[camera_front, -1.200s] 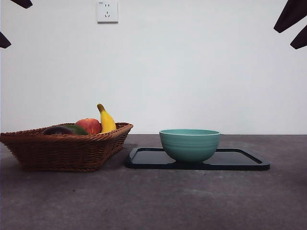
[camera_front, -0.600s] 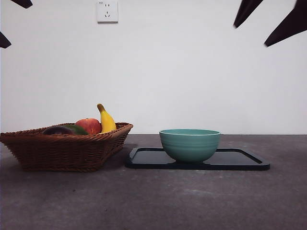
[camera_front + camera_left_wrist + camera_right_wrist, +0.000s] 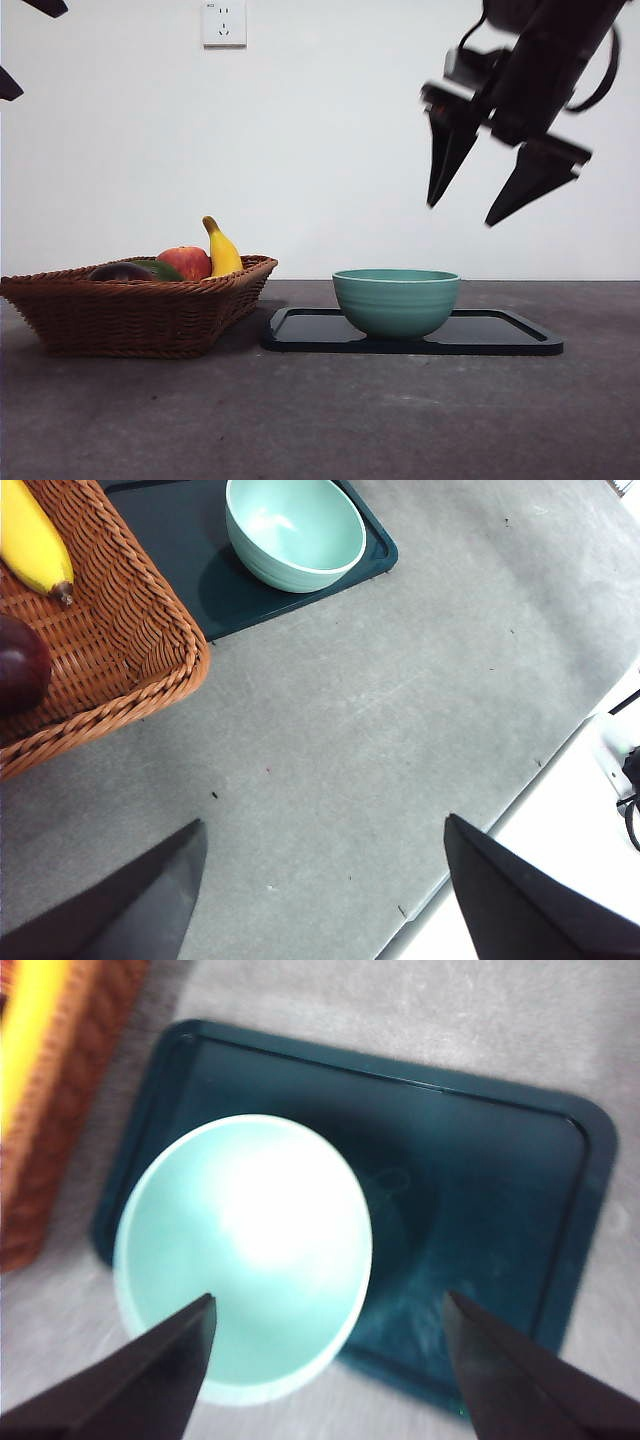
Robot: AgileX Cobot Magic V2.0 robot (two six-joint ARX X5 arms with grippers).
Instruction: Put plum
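Front view, from the left: the basket (image 3: 135,305) sits on the worktop (image 3: 320,410) with the plum (image 3: 118,272) low against its near-left rim, dark and half hidden, then a green fruit (image 3: 160,270), an apple (image 3: 185,263) and a banana (image 3: 221,250) standing on end. Next comes the bowl (image 3: 395,301) on a dark tray (image 3: 505,335), apart from the basket. High above the bowl hangs the right tool (image 3: 478,200), jaws spread wide and empty; its wrist view looks straight down into the bowl. So the plum lies well off to that tool's left, across about half the width of the basket, with bare air between. The left tool (image 3: 320,880), also open and empty, waits over bare worktop; its wrist view catches the plum at the basket's edge, so it looks to be the nearer arm. The plum is round, with no axis to favour. Its neighbours crowd one side, the wicker rim the other.
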